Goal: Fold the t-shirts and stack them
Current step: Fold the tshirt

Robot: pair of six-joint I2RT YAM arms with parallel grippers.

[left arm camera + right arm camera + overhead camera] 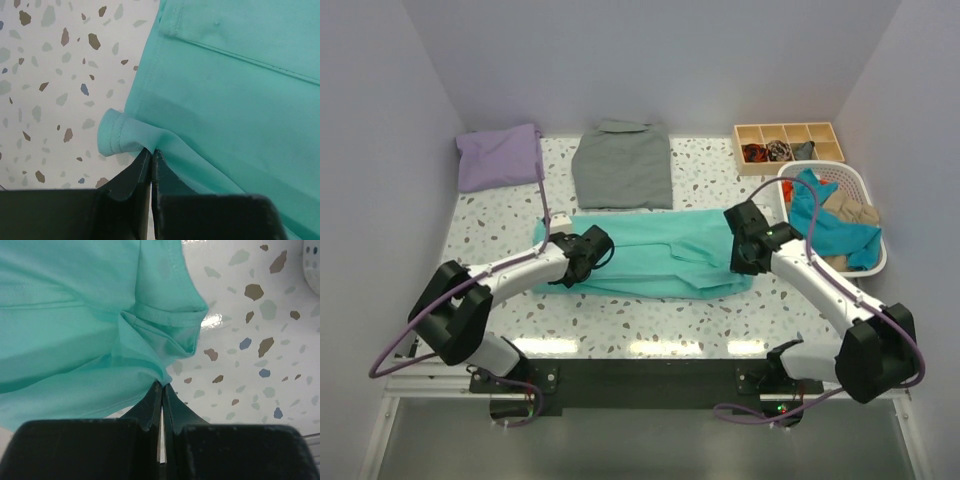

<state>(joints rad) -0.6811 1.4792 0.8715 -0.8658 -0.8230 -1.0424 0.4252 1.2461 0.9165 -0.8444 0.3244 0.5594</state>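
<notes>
Top external: turquoise shirt [655, 262] flat across mid-frame on the speckled bench [650, 320], folded into a wide band. Left fingers [598, 250] at its left end, right fingers [742, 258] at its right end. Left wrist: fingers pressed together, clamping a hemmed edge raised into a small loop. Right wrist: fingers likewise closed on a bunched corner. Lavender shirt [498, 157] folded at upper left, grey shirt [623, 165] at upper centre. Basket [840, 172] of clothes and tray [786, 128] at upper right.
</notes>
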